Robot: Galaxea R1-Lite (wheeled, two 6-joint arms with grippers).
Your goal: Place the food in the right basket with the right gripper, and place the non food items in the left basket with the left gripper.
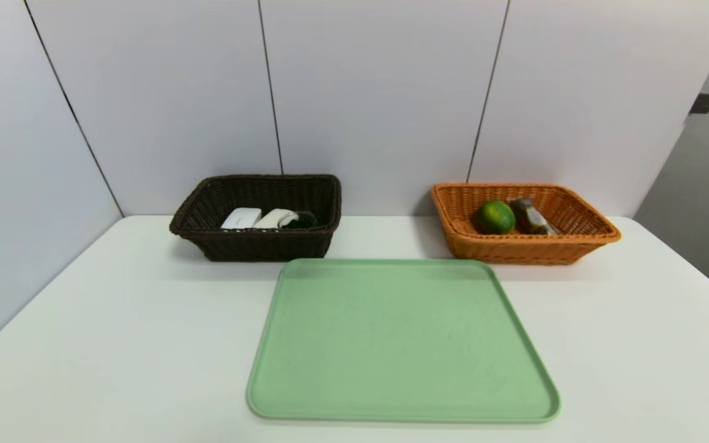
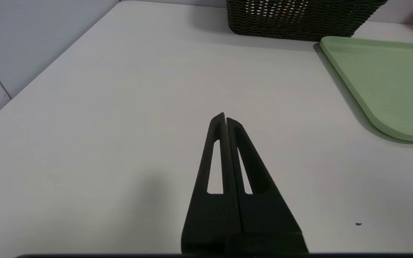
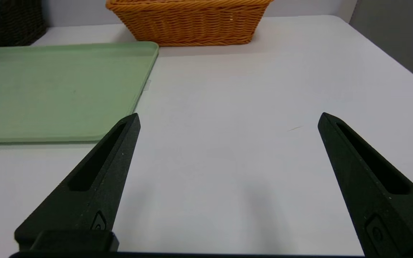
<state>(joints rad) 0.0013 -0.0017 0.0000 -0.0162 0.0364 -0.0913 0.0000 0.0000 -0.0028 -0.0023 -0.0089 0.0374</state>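
The left claw [image 2: 225, 120] hung level above the bare white tabletop [image 2: 120, 107], its two black fingers [image 2: 215, 157] pressed together and holding nothing. Well ahead of its tips stood the left basket [image 2: 299, 19], dark brown wicker, with the green tray [image 2: 385, 82] lying ahead and off to one side, its near corner closer to the claw than the basket was. The right claw [image 3: 228, 118] also hung level over the tabletop, spread wide and empty, one finger [image 3: 95, 179] just beside the tray's near edge. The right basket [image 3: 192, 21], orange wicker, stood well ahead of this claw, just past the tray's far corner. In the head view, where neither claw appeared, the left basket [image 1: 256, 218] held the white case [image 1: 240, 218], another white item [image 1: 274, 218] and a dark object [image 1: 302, 220] that could not be made out clearly. The right basket [image 1: 524, 224] held the lime [image 1: 495, 216] with the chocolate pack [image 1: 532, 216] just beside it. All task items thus lay well apart from both claws.
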